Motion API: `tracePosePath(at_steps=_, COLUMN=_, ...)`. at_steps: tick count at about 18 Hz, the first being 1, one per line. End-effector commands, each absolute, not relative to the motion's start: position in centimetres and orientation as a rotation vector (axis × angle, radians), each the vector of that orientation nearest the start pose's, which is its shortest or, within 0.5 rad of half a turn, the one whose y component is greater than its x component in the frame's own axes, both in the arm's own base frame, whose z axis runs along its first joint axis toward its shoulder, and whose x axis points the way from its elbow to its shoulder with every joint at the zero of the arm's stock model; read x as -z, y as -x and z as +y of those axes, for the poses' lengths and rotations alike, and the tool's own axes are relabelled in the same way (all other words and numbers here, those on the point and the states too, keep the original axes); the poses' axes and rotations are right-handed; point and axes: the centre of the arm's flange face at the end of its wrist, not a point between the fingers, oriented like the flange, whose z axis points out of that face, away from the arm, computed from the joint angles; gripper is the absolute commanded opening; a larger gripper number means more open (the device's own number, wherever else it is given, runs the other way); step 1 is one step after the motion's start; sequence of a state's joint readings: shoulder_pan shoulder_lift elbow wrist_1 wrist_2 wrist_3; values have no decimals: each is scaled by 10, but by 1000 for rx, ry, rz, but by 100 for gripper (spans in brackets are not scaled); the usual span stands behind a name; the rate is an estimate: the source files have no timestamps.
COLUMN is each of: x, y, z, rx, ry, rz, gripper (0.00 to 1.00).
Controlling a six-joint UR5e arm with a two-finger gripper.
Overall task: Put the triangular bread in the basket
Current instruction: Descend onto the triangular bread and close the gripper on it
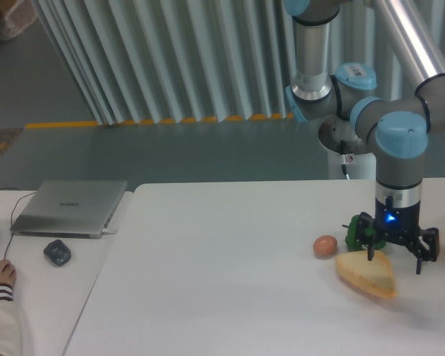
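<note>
Gripper (394, 256) fingers spread wide, I hover over the triangular bread (366, 273) at the table's (208, 282) right; nothing gripped yet, basket seemingly out of view.

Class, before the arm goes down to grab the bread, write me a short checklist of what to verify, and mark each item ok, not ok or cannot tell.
1. Gripper open: ok.
2. Gripper above the bread: ok, over its far right end.
3. Bread lying free on the table: ok.
4. Green pepper clear of the fingers: cannot tell, partly hidden behind the gripper.
5. Egg clear: ok, off to the left.
6. Basket in view: not ok.
</note>
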State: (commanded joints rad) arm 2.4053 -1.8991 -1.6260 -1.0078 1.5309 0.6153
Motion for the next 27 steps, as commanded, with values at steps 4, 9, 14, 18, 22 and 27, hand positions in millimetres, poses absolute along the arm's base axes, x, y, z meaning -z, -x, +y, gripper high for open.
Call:
tracePosePath(at_steps=4, x=-321, y=362, z=511, rx=-113, ry=3023, rz=-344, gripper=100)
tracePosePath(at_steps=9, x=-295, y=348, z=527, rx=-105, ry=3110, rz=-291, gripper=100)
tracePosePath(at_steps=14, x=-301, y=347, z=530, rx=-88, ry=3090, rz=-286, gripper=100)
tracePosePath(at_steps=18, x=-291, y=349, z=531, rx=-84, ry=3106, rz=-290, gripper=100)
tracePosePath(at_steps=22, x=-286, y=347, z=533, rx=-78, ry=3111, rz=-286, gripper=100)
tracePosePath(at_steps=27, x=-274, y=347, z=539, rx=-70, ry=3125, rz=-297, gripper=100)
